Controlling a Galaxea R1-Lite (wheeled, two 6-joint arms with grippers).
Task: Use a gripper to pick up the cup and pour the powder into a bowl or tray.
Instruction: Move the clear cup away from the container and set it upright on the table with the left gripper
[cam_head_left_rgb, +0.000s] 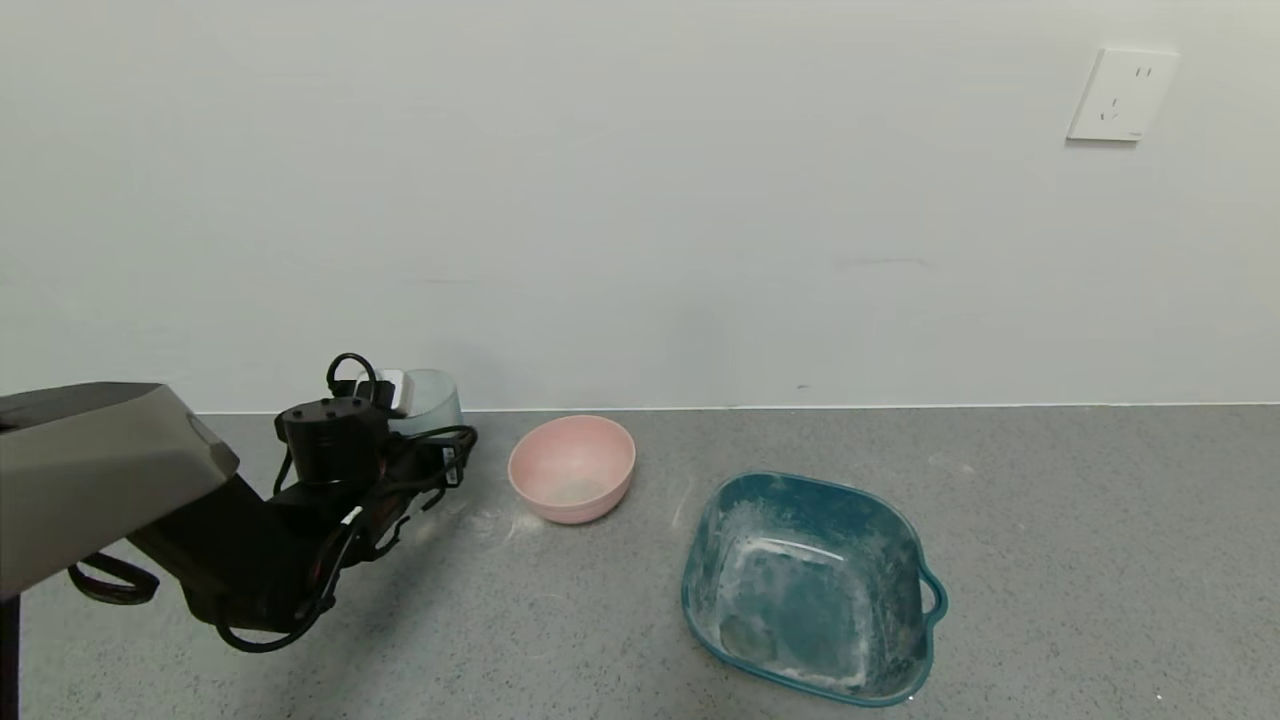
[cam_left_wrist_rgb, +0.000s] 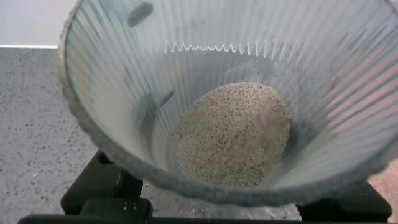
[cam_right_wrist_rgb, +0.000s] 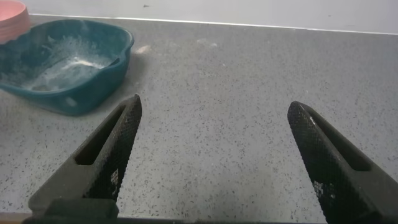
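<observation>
cup (cam_left_wrist_rgb: 124, 81): translucent pale blue-grey, fine vertical ribs
powder (cam_left_wrist_rgb: 233, 134): greyish white, finely speckled
bowl (cam_head_left_rgb: 572, 468): plain pale pink
tray (cam_head_left_rgb: 812, 585): teal, smeared with white
left gripper (cam_head_left_rgb: 385, 400): black, black pads
counter (cam_head_left_rgb: 1050, 520): grey, speckled
wall (cam_head_left_rgb: 640, 200): plain off-white

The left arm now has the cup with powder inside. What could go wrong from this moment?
1. The cup held by the left tool still has powder inside, so tilting before it reaches the pink bowl would probably spill onto the counter, already dusted white.
2. The bowl looks light; a bump might shift it.
</observation>
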